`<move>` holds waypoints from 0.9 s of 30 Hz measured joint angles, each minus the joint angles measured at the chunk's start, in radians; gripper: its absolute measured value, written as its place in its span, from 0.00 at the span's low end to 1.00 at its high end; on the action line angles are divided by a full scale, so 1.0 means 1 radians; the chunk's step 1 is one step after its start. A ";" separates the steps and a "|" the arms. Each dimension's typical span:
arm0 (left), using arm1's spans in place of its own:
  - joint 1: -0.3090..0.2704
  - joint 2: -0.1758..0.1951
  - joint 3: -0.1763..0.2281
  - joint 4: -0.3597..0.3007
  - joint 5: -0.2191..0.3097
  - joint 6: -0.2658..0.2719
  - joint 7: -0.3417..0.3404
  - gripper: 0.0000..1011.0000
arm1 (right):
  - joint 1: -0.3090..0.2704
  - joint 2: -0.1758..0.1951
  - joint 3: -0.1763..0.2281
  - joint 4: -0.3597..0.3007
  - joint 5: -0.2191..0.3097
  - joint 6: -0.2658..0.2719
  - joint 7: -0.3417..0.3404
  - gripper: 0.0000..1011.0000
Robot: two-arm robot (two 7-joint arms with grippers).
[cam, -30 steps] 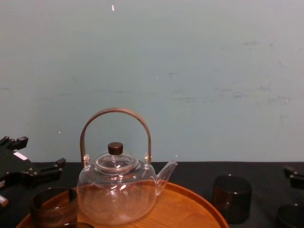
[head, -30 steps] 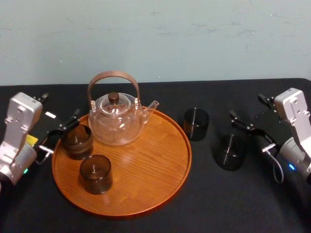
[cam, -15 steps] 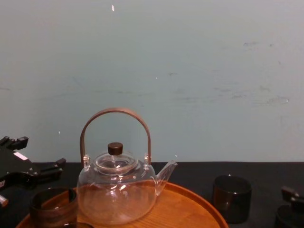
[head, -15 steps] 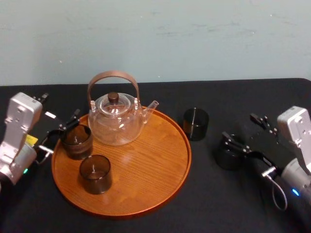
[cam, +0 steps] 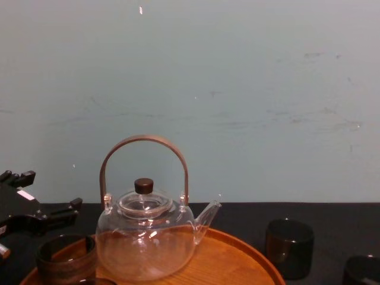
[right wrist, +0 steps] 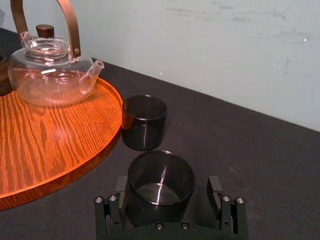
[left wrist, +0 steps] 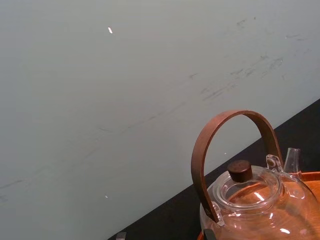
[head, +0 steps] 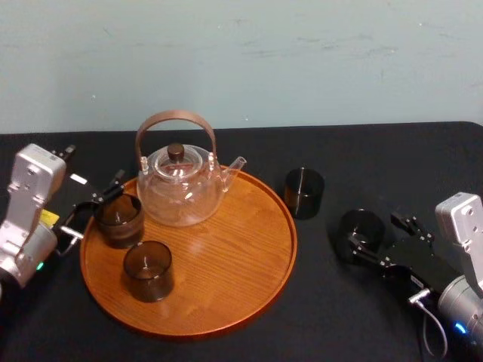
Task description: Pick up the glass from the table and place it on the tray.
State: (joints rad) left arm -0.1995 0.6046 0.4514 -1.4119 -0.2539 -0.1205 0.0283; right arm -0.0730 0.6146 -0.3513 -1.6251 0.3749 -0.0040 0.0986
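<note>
Straddling the smoky cylindrical glass [head: 361, 226] on the table right of the tray [head: 226, 286], the right gripper [head: 375, 231] stands spread; the left gripper [head: 96, 202] idles, parted, at the tray's left rim. Right wrist: glass upright between the fingers [right wrist: 215, 187], not yet pinched. Chest: glass low, right of the grained wooden tray.

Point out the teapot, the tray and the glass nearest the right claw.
Teapot [head: 179, 194]: head view, on its clear belly.
Tray [head: 226, 264]: head view, on bare wood near the middle.
Glass [right wrist: 161, 189]: right wrist view, on its inner bottom.
</note>
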 joint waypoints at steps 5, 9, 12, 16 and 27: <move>0.000 0.000 0.000 0.000 0.000 0.000 0.000 0.99 | -0.002 -0.014 0.005 0.013 0.001 0.006 0.017 0.99; 0.000 0.000 0.000 0.000 0.000 0.000 0.000 0.99 | -0.004 -0.022 0.011 0.020 0.001 0.007 0.028 0.99; 0.000 0.000 0.000 0.000 0.000 0.000 0.000 0.99 | -0.006 -0.028 0.016 0.024 0.000 0.008 0.036 0.99; 0.000 0.000 0.000 0.000 0.000 0.000 0.000 0.99 | -0.010 -0.036 0.024 0.027 -0.002 0.009 0.046 0.99; 0.000 0.000 0.000 0.000 0.000 0.000 0.000 0.99 | -0.015 -0.066 0.044 0.062 -0.001 0.012 0.084 0.99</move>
State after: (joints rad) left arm -0.1995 0.6047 0.4514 -1.4120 -0.2539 -0.1205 0.0283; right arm -0.0877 0.5483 -0.3076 -1.5634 0.3734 0.0075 0.1826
